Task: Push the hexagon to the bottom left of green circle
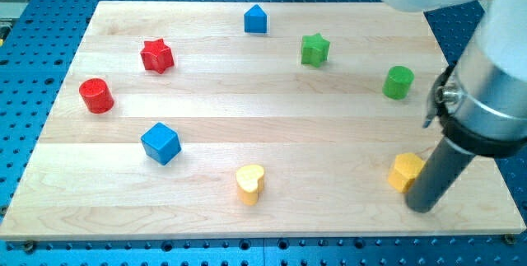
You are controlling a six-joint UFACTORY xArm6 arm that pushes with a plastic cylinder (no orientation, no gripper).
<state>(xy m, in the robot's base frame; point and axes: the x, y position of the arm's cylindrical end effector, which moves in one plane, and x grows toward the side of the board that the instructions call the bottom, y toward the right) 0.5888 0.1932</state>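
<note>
Pincer work is falling to a straight dark rod, which has no jaws to open, close or grip. My tip [423, 209] is resting on the bench [247, 101] at the near right, just beside the yellow hexagon [405, 172] on its right, near side; whether the two are touching cannot be told. The rod [440, 171] is rising up and to the right into the pale grey arm [494, 93], which is covering the right edge of the bench.

The yellow hexagon is lying close to the near right corner. The green circle [398, 81] is standing farther back, almost straight behind the hexagon and well apart from it, so the hexagon is sitting on the near side of the circle and not to its left.

Other blocks are lying spread over the wood:
- A green star [314, 49] is lying left of the green circle and a little farther back.
- A blue house-shaped block [256, 20] is standing near the far edge, about the middle.
- A red star [156, 55] is lying at the far left.
- A red cylinder [96, 95] is standing nearer and to the left of the red star.
- A blue cube [160, 142] is sitting nearer than the two red blocks.
- A yellow heart [249, 184] is lying near the middle of the near edge, well to the left of the hexagon.

A blue perforated surface [49, 245] is showing around the bench.
</note>
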